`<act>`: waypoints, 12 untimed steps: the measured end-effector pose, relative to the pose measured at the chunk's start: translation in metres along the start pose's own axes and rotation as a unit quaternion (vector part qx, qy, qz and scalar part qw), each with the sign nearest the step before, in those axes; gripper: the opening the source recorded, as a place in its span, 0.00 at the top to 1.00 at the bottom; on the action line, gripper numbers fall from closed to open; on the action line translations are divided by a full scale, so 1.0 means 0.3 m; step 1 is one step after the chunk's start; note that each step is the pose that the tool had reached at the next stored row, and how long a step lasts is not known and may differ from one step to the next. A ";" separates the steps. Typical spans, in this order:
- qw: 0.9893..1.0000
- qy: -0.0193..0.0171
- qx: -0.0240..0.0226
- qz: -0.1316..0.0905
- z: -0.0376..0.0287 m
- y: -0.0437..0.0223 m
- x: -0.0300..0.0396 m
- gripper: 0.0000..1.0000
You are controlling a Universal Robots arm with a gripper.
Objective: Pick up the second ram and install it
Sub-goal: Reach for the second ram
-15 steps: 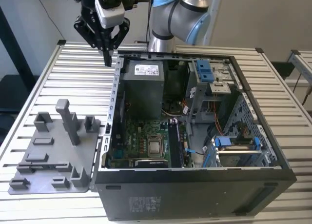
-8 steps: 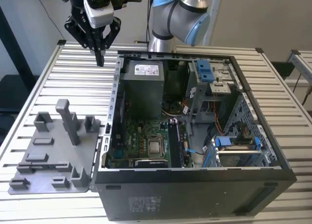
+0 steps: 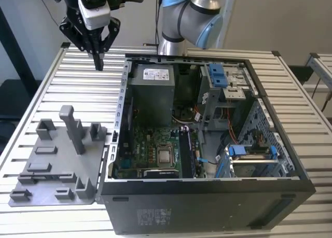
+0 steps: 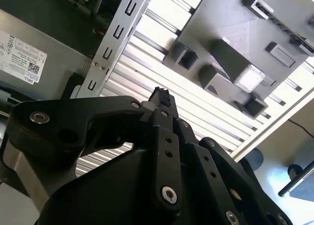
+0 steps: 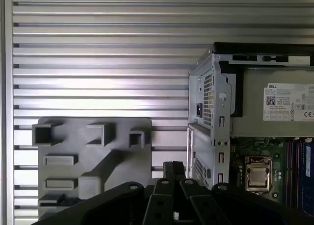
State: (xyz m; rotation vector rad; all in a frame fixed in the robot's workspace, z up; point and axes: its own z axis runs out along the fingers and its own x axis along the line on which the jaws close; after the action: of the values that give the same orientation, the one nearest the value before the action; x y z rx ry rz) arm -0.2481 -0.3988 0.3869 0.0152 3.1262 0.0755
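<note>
Inside, the case [image 3: 207, 212] holds a motherboard [image 3: 148, 139], end effector [image 3: 98, 63] hovering outside.

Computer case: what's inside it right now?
Inside the computer case: a grey power supply, the green motherboard with its processor, blue drive brackets. The drive cage covers whatever lies beneath. Memory slots visible.

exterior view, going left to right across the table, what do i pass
grey holder → punched metal edge of the computer case → power supply box → blue-handled drive cage → right wall of the case
</note>
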 end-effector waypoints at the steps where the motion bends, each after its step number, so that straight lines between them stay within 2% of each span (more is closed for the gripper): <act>1: 1.000 0.000 0.000 -0.001 0.000 0.000 0.009 0.89; 12: 1.000 0.000 0.000 -0.009 0.003 -0.001 0.118 0.89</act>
State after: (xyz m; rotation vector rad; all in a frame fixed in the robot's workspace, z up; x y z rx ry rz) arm -0.2835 -0.3988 0.3855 -0.0119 3.1266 0.0756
